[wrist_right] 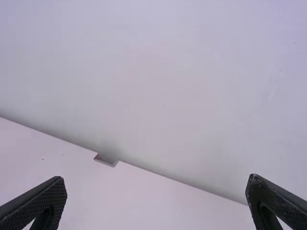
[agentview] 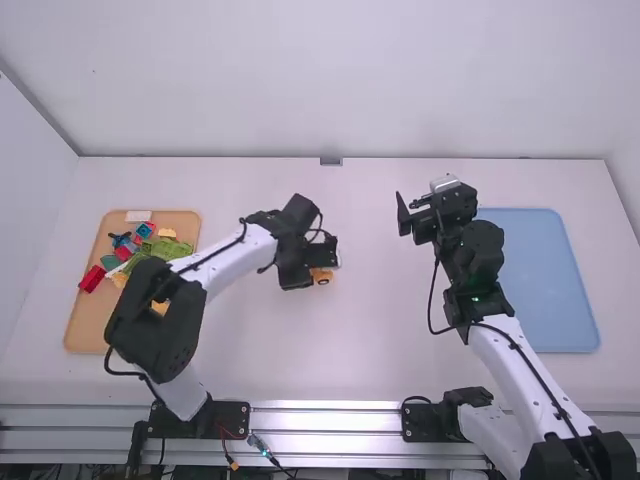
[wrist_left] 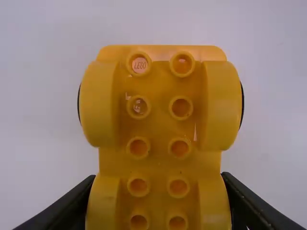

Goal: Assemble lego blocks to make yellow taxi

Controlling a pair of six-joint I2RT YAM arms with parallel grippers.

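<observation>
Left tool (agentview: pixel 322 264) pinches the yellow wheeled lego base (wrist_left: pixel 159 127).
The base is between its two fingers; right tool (agentview: pixel 418 204), well apart from it, has the fingers widely spread.

Bench (agentview: pixel 350 370): white top
Blue tray (agentview: pixel 545 290): flat, right side of bench
Tan tray (agentview: pixel 85 325): left side of bench
Back wall (agentview: pixel 330 85): plain white, behind bench
Metal rails (agentview: pixel 325 420): silver, along near edge
Small grey fitting (agentview: pixel 331 161): far edge, about mid-width
</observation>
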